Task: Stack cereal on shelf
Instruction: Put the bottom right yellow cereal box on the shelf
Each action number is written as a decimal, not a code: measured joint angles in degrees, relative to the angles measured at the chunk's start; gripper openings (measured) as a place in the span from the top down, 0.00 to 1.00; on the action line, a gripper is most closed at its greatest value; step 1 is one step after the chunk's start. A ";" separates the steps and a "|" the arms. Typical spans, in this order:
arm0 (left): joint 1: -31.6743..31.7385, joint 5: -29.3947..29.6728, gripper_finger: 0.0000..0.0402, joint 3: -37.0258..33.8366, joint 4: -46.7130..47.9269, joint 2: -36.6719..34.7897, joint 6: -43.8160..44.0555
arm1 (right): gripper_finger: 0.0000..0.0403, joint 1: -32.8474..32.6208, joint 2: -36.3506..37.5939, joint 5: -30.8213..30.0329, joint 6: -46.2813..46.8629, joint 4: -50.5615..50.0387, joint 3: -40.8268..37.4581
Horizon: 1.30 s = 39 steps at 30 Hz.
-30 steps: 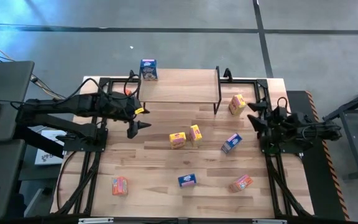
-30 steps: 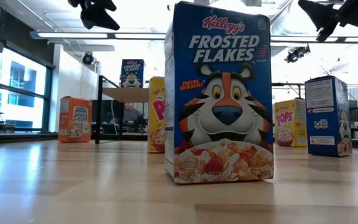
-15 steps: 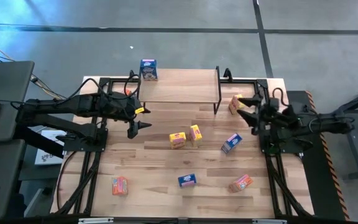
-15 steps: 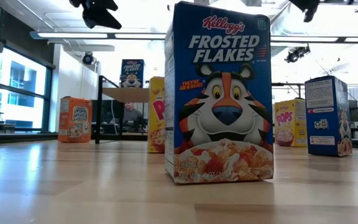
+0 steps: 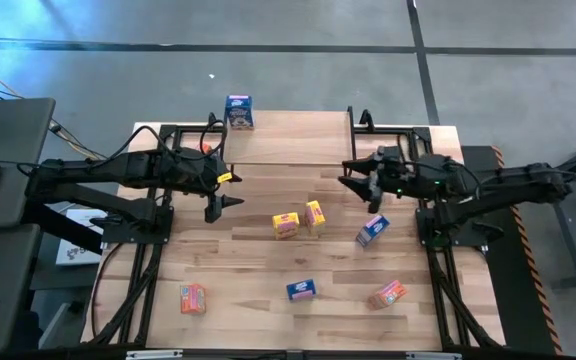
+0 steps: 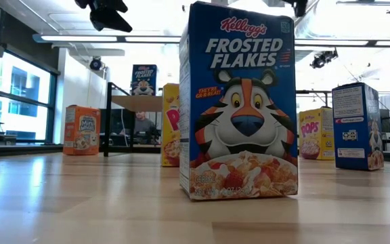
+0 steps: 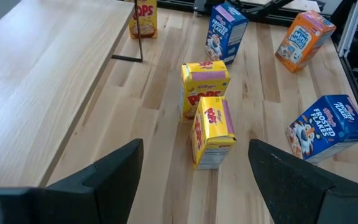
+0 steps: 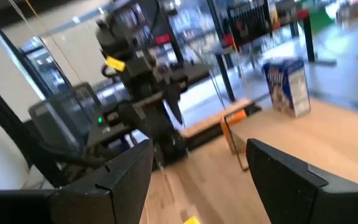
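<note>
One blue cereal box (image 5: 238, 111) stands on the far left corner of the shelf (image 5: 288, 140). The other boxes are down on the big table (image 5: 238, 260) — two yellow boxes (image 5: 300, 219) side by side near the middle, a blue box (image 5: 372, 230) to their right, another blue one (image 5: 301, 290) near the front, an orange-red box (image 5: 192, 298) at the front left and one more orange-red box (image 5: 388, 294) at the front right. In the left wrist view a third yellow box (image 7: 143, 15) stands just beside the shelf's black leg; the right arm covers it from above.

The right gripper (image 5: 353, 177) hangs in the air near the right end of the shelf, fingers spread apart and holding nothing. The left gripper (image 5: 220, 203) waits just in front of the shelf's left end, also spread wide and empty.

I think the right arm is about to pick a box. To do it well, it should choose one box only — the blue box to the right of the yellow pair looks easiest, since it stands alone. The fingers should come down on both sides of it, keeping clear of the shelf's leg. Squeeze gently, because thin cardboard can dent. Lift it high enough to clear the shelf top, then set it down flat, with room left for the rest.
</note>
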<state>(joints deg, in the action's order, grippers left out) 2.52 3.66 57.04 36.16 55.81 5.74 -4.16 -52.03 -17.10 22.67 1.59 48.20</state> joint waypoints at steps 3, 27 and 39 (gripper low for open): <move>0.00 0.00 0.30 0.00 0.04 0.00 0.02 | 0.37 0.00 -4.02 -0.02 3.63 -5.93 5.06; 0.00 0.00 0.30 0.00 0.62 0.00 -1.83 | 0.37 0.00 -27.83 -0.93 30.08 -35.33 19.06; 0.02 0.00 0.30 0.02 0.94 0.00 -1.92 | 0.37 -0.46 -30.74 2.68 34.92 -36.00 19.02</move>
<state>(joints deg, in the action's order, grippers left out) 2.54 3.66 57.06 37.11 55.81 3.81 -4.62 -82.77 -14.43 57.59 -34.41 67.22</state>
